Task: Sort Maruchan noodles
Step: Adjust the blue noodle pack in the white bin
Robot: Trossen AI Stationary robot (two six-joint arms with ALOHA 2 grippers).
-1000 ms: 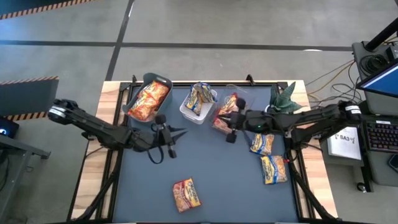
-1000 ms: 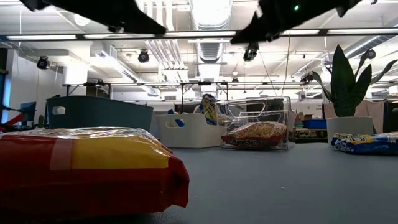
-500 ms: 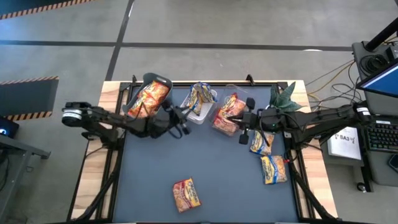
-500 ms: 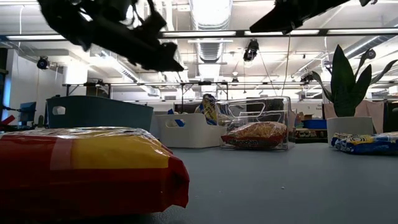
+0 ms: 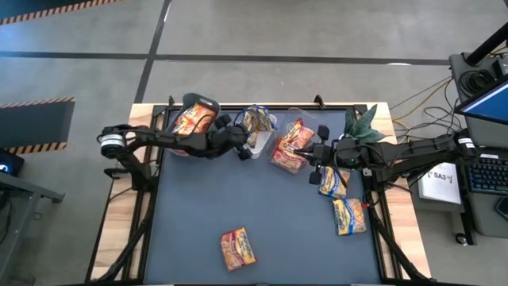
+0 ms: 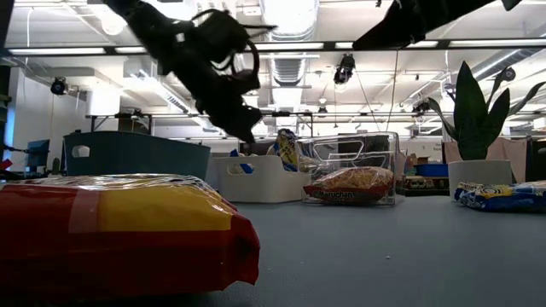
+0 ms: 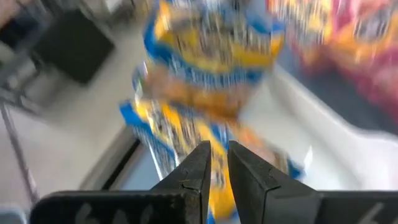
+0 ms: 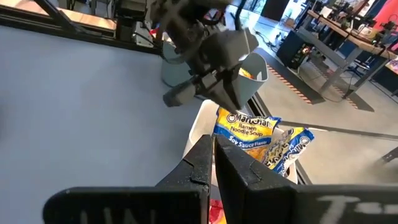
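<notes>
Since the earlier frames the left arm has swung from the middle of the worktop [image 5: 262,214] toward its far edge, and the left gripper [image 5: 244,148] now hangs at the near rim of the white bin [image 5: 238,143]; the right gripper [image 5: 315,168] has drawn back a little toward the right edge. The left gripper's fingers stand nearly together with only a thin slit between them, gripping nothing; just ahead of them stand crinkly blue-and-yellow noodle packets [image 7: 205,62] upright in the white bin. The right gripper's fingers are likewise pressed close and empty, hovering above the worktop just beside the clear bin [image 5: 295,119], which holds glossy orange-red packets [image 5: 290,143]. The grey-green bin [image 5: 208,103] at the far left corner holds more orange-red packets [image 5: 190,121]. Two blue-and-yellow packets [image 5: 349,215] lie flat near the right edge, the farther one just beside the right gripper. One orange-red packet [image 5: 238,247] lies alone near the front edge, well apart from both grippers
</notes>
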